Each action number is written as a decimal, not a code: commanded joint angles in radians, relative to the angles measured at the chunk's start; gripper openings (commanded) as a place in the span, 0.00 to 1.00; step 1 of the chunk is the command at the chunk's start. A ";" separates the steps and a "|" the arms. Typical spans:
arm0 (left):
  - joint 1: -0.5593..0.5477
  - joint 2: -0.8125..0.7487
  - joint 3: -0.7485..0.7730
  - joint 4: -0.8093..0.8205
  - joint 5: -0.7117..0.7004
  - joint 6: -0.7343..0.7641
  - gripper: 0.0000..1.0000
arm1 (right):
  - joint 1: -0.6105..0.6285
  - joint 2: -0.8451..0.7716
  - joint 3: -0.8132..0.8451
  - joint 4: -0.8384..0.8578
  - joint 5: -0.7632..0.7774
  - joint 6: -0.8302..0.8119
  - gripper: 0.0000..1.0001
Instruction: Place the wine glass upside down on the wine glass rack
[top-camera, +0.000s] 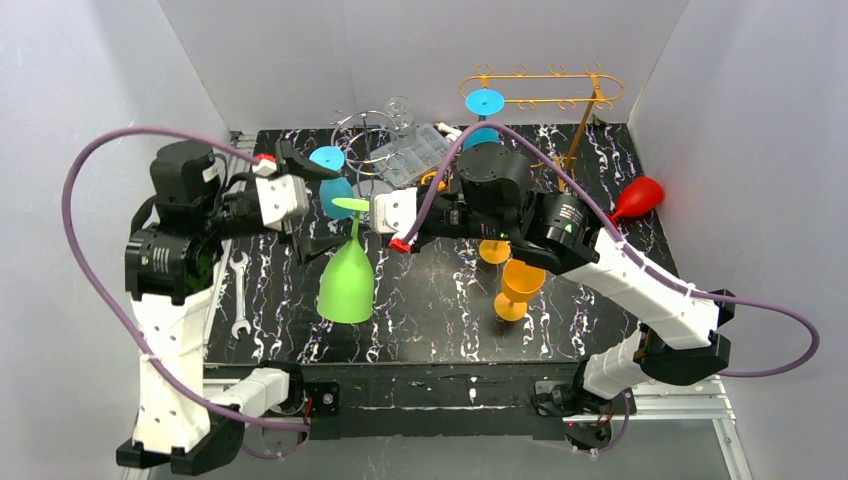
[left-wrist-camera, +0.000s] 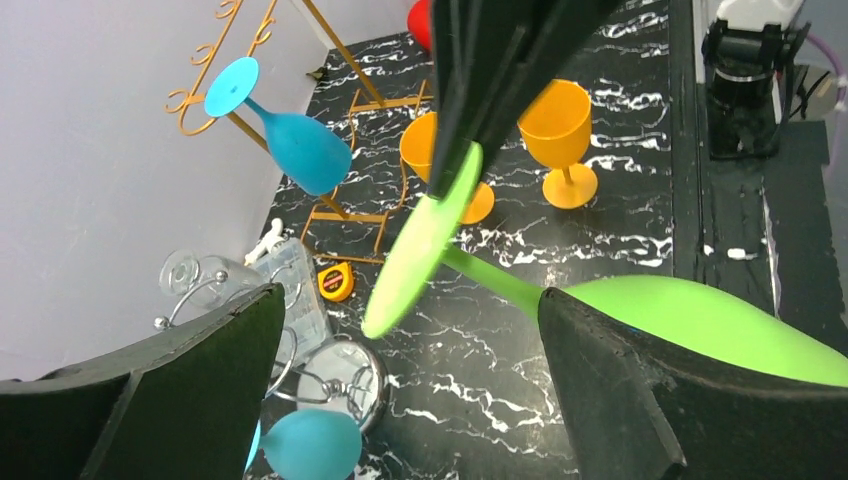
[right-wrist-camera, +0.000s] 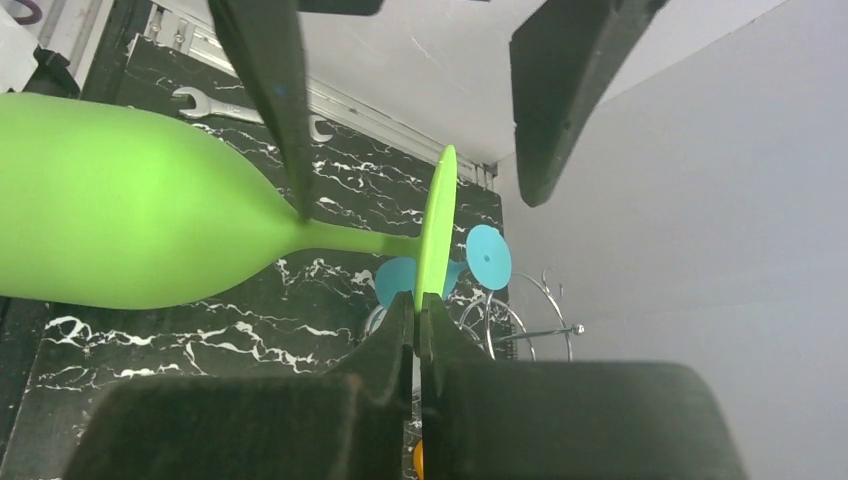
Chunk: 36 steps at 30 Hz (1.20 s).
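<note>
While the right gripper (right-wrist-camera: 418, 318) pinched shut on the foot rim of the green wine glass (top-camera: 347, 282), which hung bowl-down over the table (top-camera: 430, 312), the left gripper (top-camera: 318, 205) gaped wide, straddling the foot and holding nothing. The glass looked light, rigid and slick (probably plastic), so the stem seemed the surer hold. Orange glasses (top-camera: 520, 285) crowded the way to the rack (top-camera: 540, 76).

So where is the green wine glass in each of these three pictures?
Top external: green wine glass left of centre, upside down, foot on top.
Left wrist: foot at centre, bowl at lower right.
Right wrist: bowl fills the left, foot edge-on at centre.
Shared landmark: the right tool pinching the foot's rim.
</note>
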 joint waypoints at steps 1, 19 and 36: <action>0.000 -0.097 -0.064 -0.046 0.019 0.100 0.97 | 0.025 0.002 0.042 0.021 0.024 -0.042 0.01; 0.000 -0.077 -0.077 -0.033 -0.006 0.272 0.00 | 0.098 -0.023 -0.077 0.313 0.236 0.099 0.50; 0.000 -0.276 -0.454 0.824 -0.187 0.294 0.00 | -0.197 -0.257 -0.512 0.529 -0.146 0.975 0.98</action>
